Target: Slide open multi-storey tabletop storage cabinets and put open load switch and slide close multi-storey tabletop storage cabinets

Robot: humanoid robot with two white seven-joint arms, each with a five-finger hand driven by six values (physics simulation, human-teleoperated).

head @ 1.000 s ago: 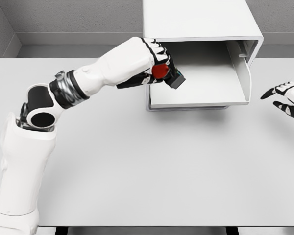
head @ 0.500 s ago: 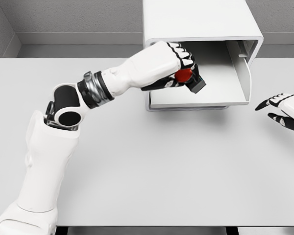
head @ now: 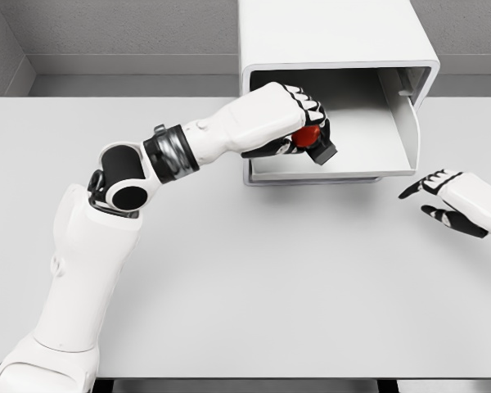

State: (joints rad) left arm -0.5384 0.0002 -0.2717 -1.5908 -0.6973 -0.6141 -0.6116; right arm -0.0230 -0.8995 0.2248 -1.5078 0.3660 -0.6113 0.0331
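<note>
A white storage cabinet (head: 327,37) stands at the table's far edge with its drawer (head: 368,139) slid out toward me. My left hand (head: 299,123) is shut on the load switch (head: 315,141), a black block with a red knob, and holds it just above the drawer's left part. My right hand (head: 446,201) hovers over the table to the right of the drawer, fingers spread and holding nothing.
The white table (head: 254,278) stretches wide in front of the cabinet. Grey walls (head: 106,33) close in behind and at the left. My left arm (head: 139,176) crosses the table's left half.
My left hand has carried the switch rightward over the drawer and then lowered it slightly. The right hand has drifted left and down, closer to the drawer's front corner.
</note>
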